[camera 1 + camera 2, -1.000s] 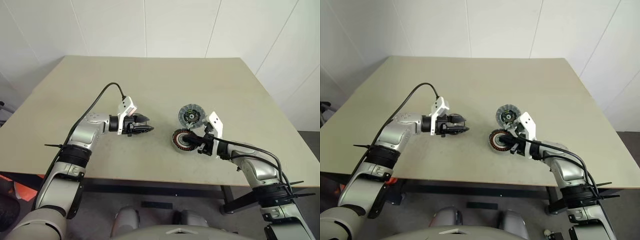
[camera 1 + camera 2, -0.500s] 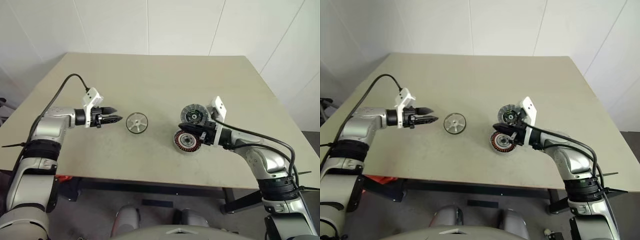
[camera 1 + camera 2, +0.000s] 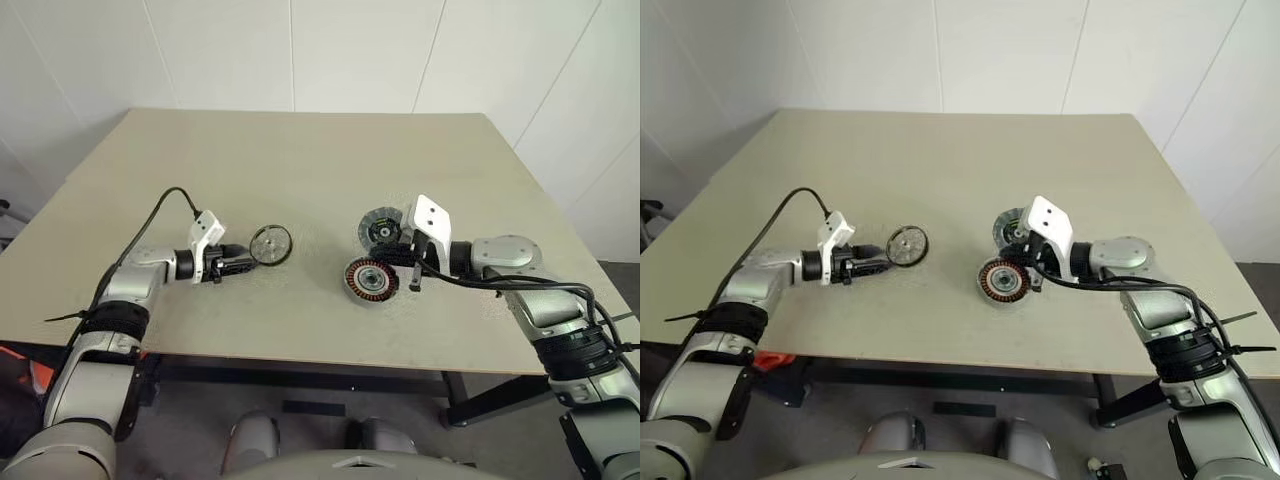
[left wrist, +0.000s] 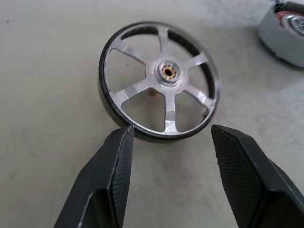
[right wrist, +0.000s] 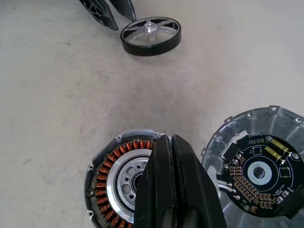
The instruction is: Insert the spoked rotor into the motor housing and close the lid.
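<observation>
Left fingers: spread, spoked rotor just beyond the tips, bare table either side.
Right fingers: together above motor housing; lid close beside.

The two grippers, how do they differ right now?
The left gripper is open, its fingers flanking the spoked rotor's near rim without gripping it; the right gripper is shut and empty, above the motor housing. Both point inward, slanting only slightly down toward the table.

walls: white panels | furniture: beige table | floor: grey, dark
</observation>
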Available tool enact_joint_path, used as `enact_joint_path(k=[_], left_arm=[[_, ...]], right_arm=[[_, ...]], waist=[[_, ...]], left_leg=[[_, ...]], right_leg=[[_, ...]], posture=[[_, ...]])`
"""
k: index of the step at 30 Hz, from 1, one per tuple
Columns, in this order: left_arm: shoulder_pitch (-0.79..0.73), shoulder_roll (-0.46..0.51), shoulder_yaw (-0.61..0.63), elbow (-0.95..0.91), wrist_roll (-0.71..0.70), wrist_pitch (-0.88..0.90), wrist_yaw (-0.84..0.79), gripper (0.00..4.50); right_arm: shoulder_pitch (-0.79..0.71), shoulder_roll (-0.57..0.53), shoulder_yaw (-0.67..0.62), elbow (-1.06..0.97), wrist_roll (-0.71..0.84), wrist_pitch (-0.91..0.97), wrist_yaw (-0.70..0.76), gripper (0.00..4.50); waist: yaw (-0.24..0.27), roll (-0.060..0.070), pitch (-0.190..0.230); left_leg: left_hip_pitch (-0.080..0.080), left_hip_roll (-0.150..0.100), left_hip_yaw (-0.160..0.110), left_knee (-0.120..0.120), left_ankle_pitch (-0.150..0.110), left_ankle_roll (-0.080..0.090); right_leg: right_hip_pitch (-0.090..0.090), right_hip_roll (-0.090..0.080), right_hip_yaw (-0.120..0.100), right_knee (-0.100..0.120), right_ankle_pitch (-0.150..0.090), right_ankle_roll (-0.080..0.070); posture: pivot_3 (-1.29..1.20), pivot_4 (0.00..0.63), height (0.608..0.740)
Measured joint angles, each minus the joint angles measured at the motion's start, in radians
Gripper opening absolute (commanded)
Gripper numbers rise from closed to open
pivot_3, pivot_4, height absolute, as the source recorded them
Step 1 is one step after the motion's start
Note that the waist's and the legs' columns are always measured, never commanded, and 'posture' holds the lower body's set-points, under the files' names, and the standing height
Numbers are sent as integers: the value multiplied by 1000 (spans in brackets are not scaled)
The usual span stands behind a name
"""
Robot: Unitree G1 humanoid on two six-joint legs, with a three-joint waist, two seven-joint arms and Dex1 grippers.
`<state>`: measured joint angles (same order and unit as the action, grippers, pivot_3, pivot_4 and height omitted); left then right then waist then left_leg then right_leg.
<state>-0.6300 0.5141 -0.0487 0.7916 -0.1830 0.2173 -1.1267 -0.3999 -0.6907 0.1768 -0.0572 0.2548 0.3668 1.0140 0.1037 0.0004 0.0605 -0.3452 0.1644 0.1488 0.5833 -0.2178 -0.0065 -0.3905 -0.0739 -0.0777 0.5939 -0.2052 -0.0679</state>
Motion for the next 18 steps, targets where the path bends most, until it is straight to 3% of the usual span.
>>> enact_joint_path(k=[9,14,18], left_arm=[[-160,-37,32,261,38,-107,63,2763],[-172,-99,42,295,37,-88,53,2763],[-125,-128,41,205,18,-20,-22,2763]], right_arm=[[67,-1,-10,-46,2,34,-8,30],[74,-1,-14,-80,11,57,-13,30],[99,-4,-18,-95,17,74,-13,30]], waist=[[15,0,0],[24,0,0],[28,0,0]], left_leg=[[-3,1,0,12,-4,6],[-2,1,0,14,-6,4],[-2,2,0,14,-6,3]], right_leg=[[-1,-1,0,1,0,0],[-1,-1,0,6,0,1],[0,-1,0,9,0,1]], posture=[[0,0,740],[0,0,740],[0,0,740]])
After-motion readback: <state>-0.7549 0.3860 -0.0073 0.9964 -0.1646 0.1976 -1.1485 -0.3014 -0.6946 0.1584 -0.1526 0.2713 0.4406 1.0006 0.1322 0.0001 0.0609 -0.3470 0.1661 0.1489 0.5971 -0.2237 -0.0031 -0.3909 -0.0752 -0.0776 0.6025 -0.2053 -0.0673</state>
